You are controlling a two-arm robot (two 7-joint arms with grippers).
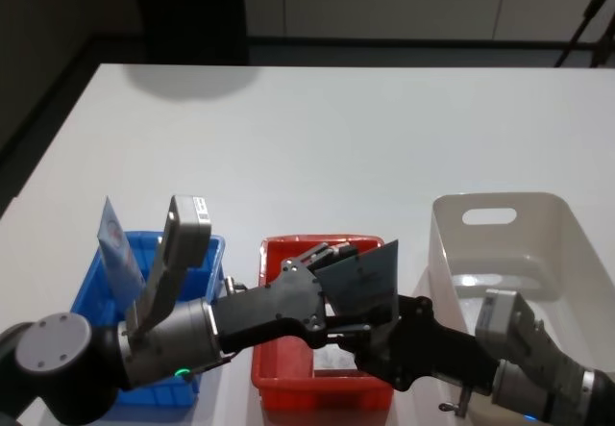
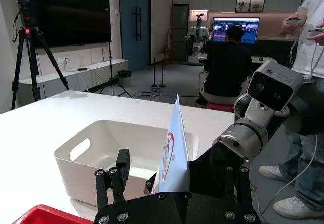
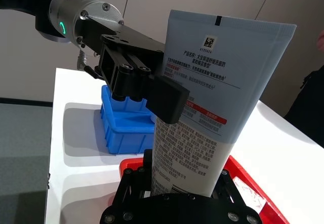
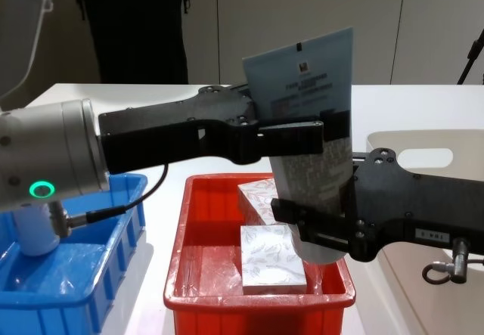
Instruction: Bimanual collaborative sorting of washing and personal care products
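A pale blue squeeze tube (image 4: pixel 306 85) with fine print stands upright above the red crate (image 4: pixel 189 274). My right gripper (image 4: pixel 321 233) is shut on its lower end; in the right wrist view the tube (image 3: pixel 217 82) rises straight out of its jaws. My left gripper (image 4: pixel 302 134) reaches in from the left at mid-height. Its fingers are open on either side of the tube (image 2: pixel 172 148), and one finger (image 2: pixel 119 171) stands clearly apart from it. Two white boxes with leaf patterns (image 4: pixel 271 263) lie in the red crate. Another squeeze tube (image 4: pixel 34 229) stands in the blue crate (image 4: pixel 113 252).
The white handled tub (image 1: pixel 538 224) sits at the right, beside the red crate (image 1: pixel 279 253). The blue crate (image 1: pixel 197 253) is at the left. Bare white table stretches beyond all three. A person stands past the table's far right.
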